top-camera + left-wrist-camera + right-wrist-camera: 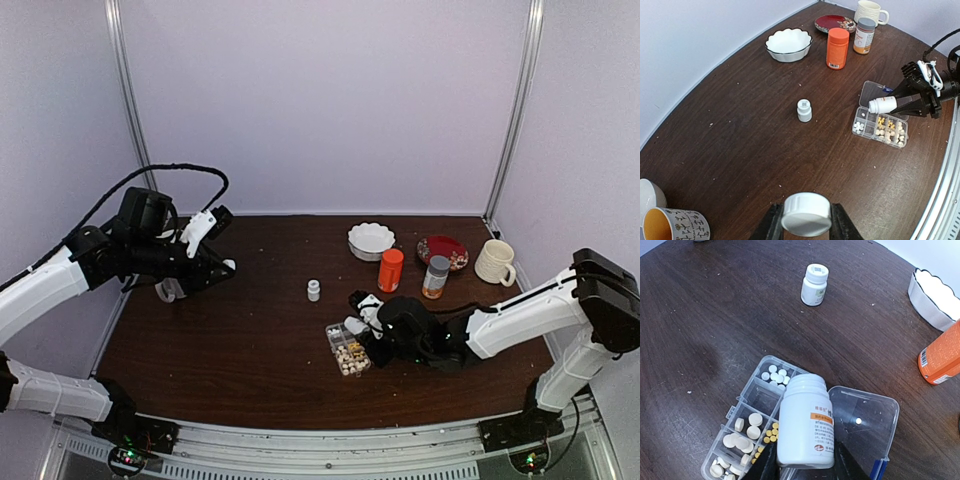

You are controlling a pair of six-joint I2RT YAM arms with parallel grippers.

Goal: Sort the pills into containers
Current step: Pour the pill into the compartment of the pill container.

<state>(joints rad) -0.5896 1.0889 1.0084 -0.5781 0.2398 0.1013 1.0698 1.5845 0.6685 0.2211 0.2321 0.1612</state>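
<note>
Sorting looks partly done: tiny cream-white and yellowish pills [775,375] fill several cells [747,432] of the clear plastic organizer box [865,422] on the dark worktop [715,315], others empty; right hand [805,463] clamps an uncapped white bottle [806,422] above it, left hand [806,227] a white cap [806,212].

Top view: high above the near edge of the table [200,340], facing the far wall, wide. Left wrist: raised by the left edge, looking across rightward. Right wrist: close over the organizer box [865,440]. All share box, standing white bottle [313,290].
</note>
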